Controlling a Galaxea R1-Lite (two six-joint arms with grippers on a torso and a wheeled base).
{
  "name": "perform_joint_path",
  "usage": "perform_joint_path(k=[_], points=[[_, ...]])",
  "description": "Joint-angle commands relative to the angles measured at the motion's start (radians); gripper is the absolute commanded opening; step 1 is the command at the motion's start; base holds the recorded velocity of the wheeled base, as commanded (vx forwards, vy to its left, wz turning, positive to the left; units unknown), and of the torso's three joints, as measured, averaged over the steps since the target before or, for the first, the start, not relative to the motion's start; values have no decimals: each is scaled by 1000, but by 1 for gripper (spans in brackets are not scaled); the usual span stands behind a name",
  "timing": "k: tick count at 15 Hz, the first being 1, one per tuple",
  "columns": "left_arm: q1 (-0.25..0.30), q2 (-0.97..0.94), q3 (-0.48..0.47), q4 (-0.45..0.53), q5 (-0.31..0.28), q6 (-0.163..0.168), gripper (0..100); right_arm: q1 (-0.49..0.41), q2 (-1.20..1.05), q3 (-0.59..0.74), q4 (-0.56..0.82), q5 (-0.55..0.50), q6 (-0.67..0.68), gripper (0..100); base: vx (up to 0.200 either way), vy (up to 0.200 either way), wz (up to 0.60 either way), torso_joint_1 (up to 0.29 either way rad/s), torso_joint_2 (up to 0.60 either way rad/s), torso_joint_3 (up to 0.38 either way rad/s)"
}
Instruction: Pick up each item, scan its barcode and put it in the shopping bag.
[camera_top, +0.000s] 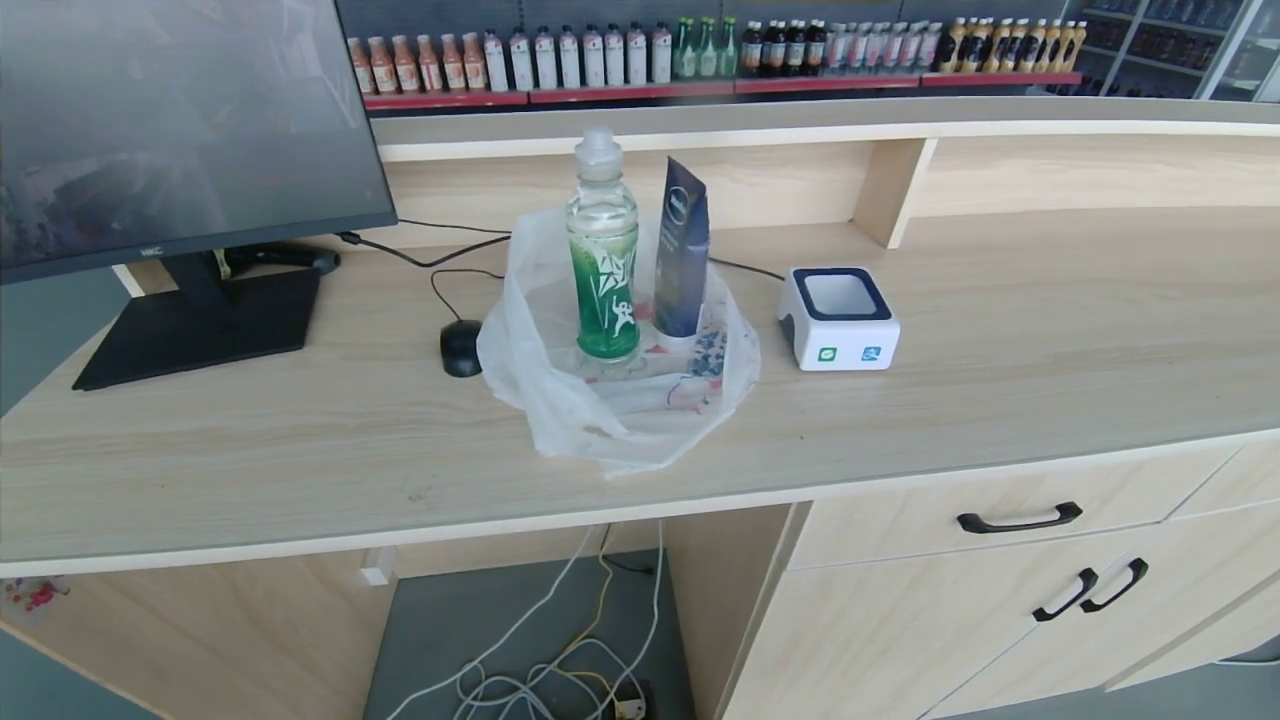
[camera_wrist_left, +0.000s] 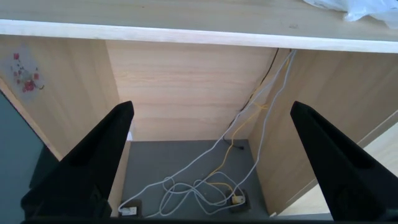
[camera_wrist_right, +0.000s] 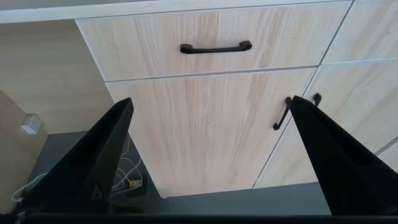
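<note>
A clear plastic shopping bag (camera_top: 560, 390) lies open on the wooden counter (camera_top: 1000, 330). Inside it stand a green-labelled bottle (camera_top: 603, 250) with a clear cap and a dark blue pouch (camera_top: 682, 250), both upright. A white and blue barcode scanner (camera_top: 838, 318) sits just right of the bag. My left gripper (camera_wrist_left: 211, 137) is open in front of the counter edge, facing the knee space with cables. My right gripper (camera_wrist_right: 211, 134) is open in front of the cabinet doors, just above counter height. A corner of the bag (camera_wrist_left: 357, 9) lies on the counter beyond the left gripper.
A monitor (camera_top: 180, 120) on a black stand fills the counter's left, with a black mouse (camera_top: 461, 347) beside the bag. A raised shelf (camera_top: 830, 130) runs along the back. Drawers with black handles (camera_top: 1020, 520) are under the right side. Cables (camera_wrist_left: 205, 186) lie on the floor.
</note>
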Motion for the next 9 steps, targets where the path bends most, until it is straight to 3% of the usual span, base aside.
perform_joint_path(k=[1, 5, 7, 9], points=[[0, 2, 0, 0, 1, -1, 100, 0, 3, 0, -2, 1, 0, 100, 0, -200, 0, 12, 2, 2], [0, 2, 0, 0, 1, -1, 100, 0, 3, 0, 0, 1, -4, 100, 0, -200, 0, 1, 5, 4], [0, 2, 0, 0, 1, -1, 100, 0, 3, 0, 0, 1, -6, 100, 0, -200, 600, 5, 2, 2], [0, 2, 0, 0, -1, -1, 100, 0, 3, 0, 0, 1, -1, 100, 0, -200, 0, -2, 2, 7]])
